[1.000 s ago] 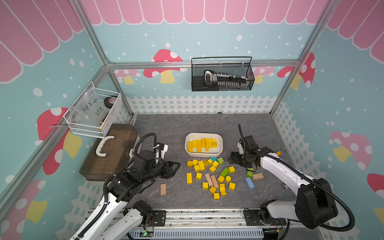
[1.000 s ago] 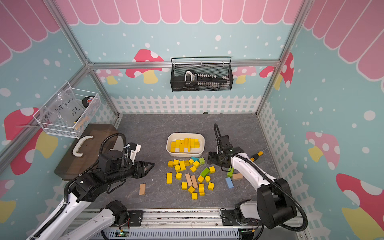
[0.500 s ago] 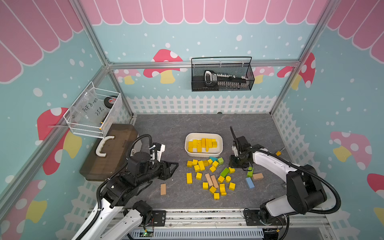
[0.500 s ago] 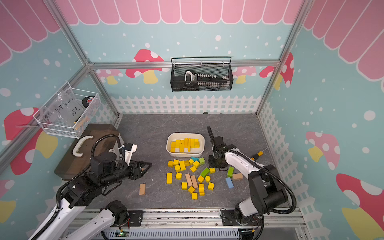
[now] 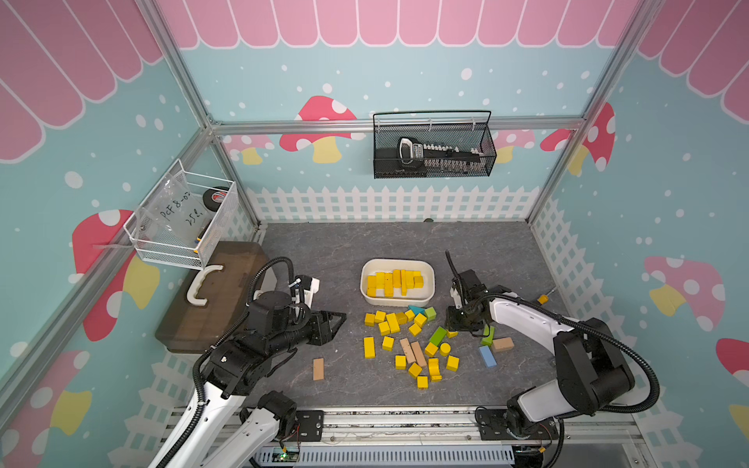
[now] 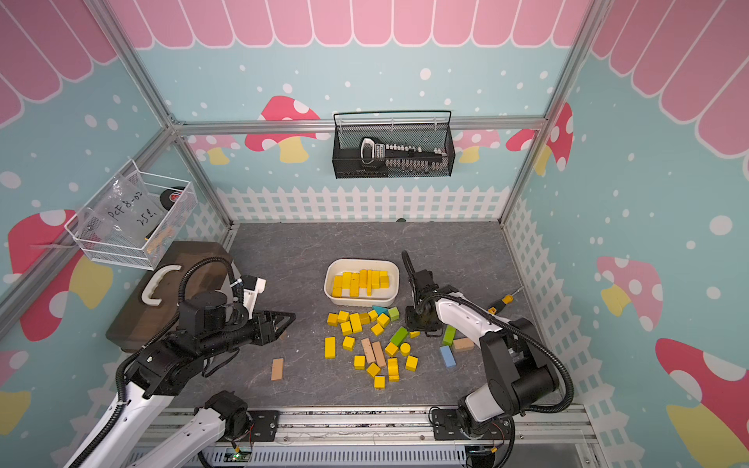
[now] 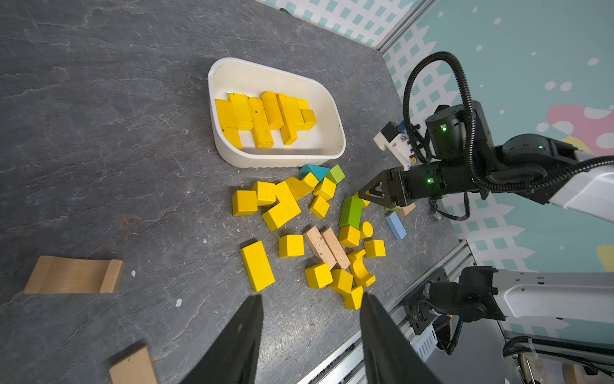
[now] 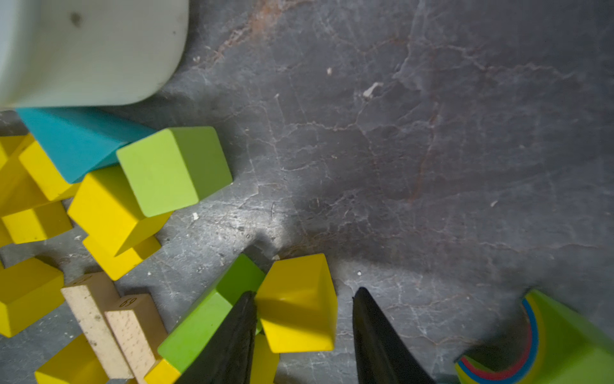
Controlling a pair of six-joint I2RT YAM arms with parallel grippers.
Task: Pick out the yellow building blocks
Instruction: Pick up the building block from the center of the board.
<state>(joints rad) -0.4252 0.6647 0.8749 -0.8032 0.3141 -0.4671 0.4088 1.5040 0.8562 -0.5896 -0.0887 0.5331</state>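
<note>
1. Yellow building blocks [image 5: 392, 323] are seen in two places. One batch is packed inside the white tray [image 5: 397, 302]. A loose cluster is scattered on the grey tabletop [image 5: 324, 251] just in front of that tray.
2. Other pieces are mixed into the cluster: two tan bars [image 5: 413, 351] laid side by side, a green bar [image 5: 438, 335], and a teal wedge [image 5: 416, 311] touching a green cube [image 5: 430, 313] close to the tray's front wall.
3. The right gripper [image 8: 305, 292] is placed low over the tabletop at the cluster's right edge. Its jaws are set partway apart around one yellow block [image 8: 299, 319].
4. One finger [image 8: 239, 329] is pressed against that block, while a thin gap is seen at the other finger, so no firm clamp is shown. The block is touched on its left side by the green bar.
5. The left gripper [image 7: 310, 296] is held above the tabletop to the left of the cluster and is pointed towards it. Its jaws are parted moderately, with nothing between them.
6. Two tan blocks are set well apart from the cluster, near the left gripper. A blue block [image 5: 487, 356] is placed beyond the cluster's right edge.
</note>
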